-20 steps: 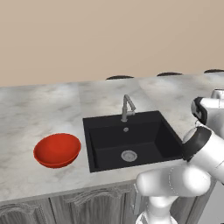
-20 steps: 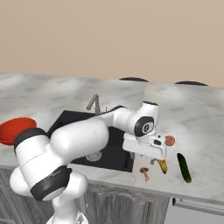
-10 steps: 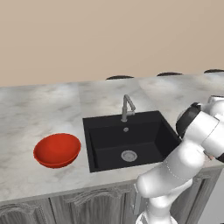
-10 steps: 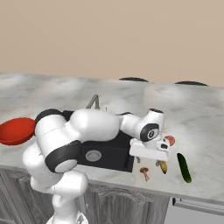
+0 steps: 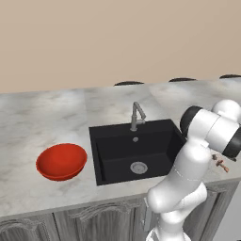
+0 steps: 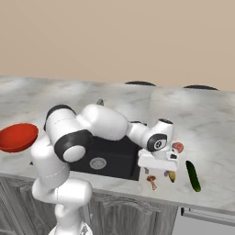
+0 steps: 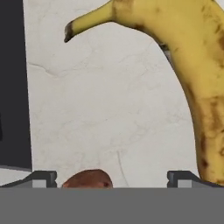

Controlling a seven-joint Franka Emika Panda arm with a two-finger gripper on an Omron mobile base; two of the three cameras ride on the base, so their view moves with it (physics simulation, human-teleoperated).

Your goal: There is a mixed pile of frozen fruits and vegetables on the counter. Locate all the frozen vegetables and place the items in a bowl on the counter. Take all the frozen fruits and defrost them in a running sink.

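Two wide-open, empty fingers of the gripper hang low over the counter beside the sink, and closing there could take the mushroom, not the banana.

No text, label, brand, number or sign can be read anywhere in these views. The banana bears only brown speckles, the bowl is plain red, and the tabletop shows only marbling. The sink and the cabinet doors carry no markings.
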